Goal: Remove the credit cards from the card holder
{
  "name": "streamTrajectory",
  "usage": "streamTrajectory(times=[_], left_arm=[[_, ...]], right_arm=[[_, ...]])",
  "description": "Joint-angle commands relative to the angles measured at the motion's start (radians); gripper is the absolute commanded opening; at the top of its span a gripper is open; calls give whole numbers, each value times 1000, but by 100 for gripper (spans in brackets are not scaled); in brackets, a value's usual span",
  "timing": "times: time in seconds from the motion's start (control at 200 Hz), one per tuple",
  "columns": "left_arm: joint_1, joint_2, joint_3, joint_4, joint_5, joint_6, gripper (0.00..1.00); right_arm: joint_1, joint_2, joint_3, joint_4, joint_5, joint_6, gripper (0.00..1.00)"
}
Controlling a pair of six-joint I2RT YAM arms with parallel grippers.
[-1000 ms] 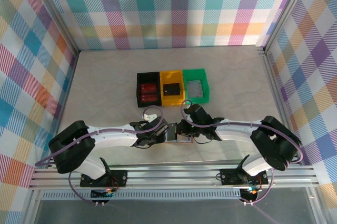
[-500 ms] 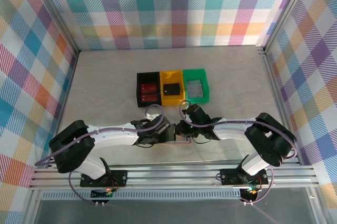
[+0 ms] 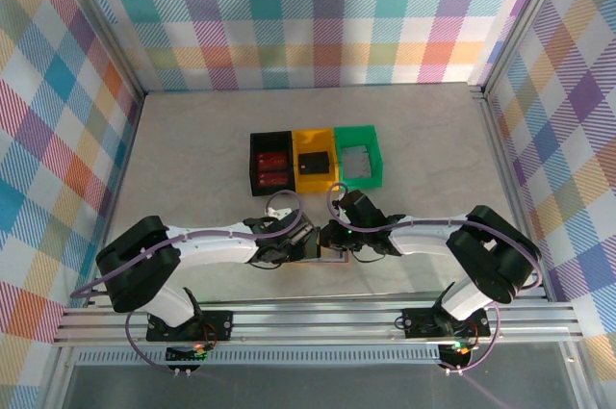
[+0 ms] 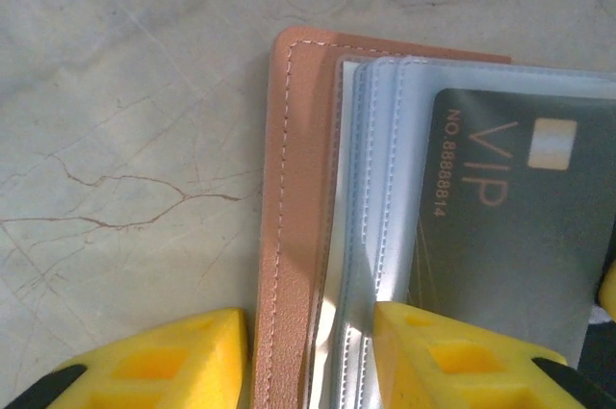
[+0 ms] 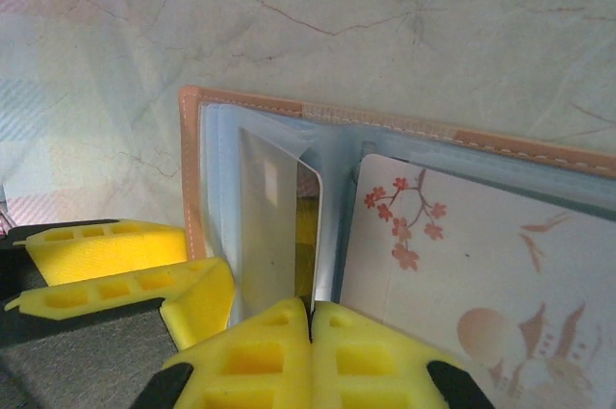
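Near table's (image 3: 192,168) front | left fingers (image 4: 164,361) parted astride card holder's (image 4: 294,188) edge, bare table beyond | right fingers (image 5: 279,351) clenched on pocket (image 5: 330,236)

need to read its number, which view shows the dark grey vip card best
Left wrist: the dark grey plastic VIP card lies face-up in the tan leather card holder, lettering legible. Right wrist has a greyish card in a pocket, maybe the same one. Top external: too small to tell.

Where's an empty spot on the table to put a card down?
Bare marble table lies left of the black plastic bin, right of the green plastic bin, and behind the bins toward the checked wall. The near middle is crowded: left arm and right arm meet over the tan leather card holder.
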Motion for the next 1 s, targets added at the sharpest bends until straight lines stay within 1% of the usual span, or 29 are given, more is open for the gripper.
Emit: streamTrajectory(times=[0.0,0.185,0.2,0.23,0.545,0.655,0.825,0.995], left_arm=[[-8,76,-33,33,38,-26,38],[-8,106,-46,34,49,-37,36],[-8,108,-47,65,52,-38,36],[-8,112,-49,74,54,-41,36],[-8,129,-57,92,70,-53,36],[-8,119,-54,88,72,-52,36],[-7,96,-41,71,69,-42,36],[-5,37,-25,51,66,-30,39]], right_arm=[[-3,0,9,-55,-7,-34,0],[-3,-28,6,-79,1,-50,0],[-4,-30,6,-83,3,-52,0],[-3,-38,7,-90,7,-56,0],[-17,-114,-13,-158,49,-89,0],[-31,-167,-40,-168,59,-94,0],[-54,-257,-55,-232,72,-121,0],[-82,-394,-81,-276,81,-138,0]])
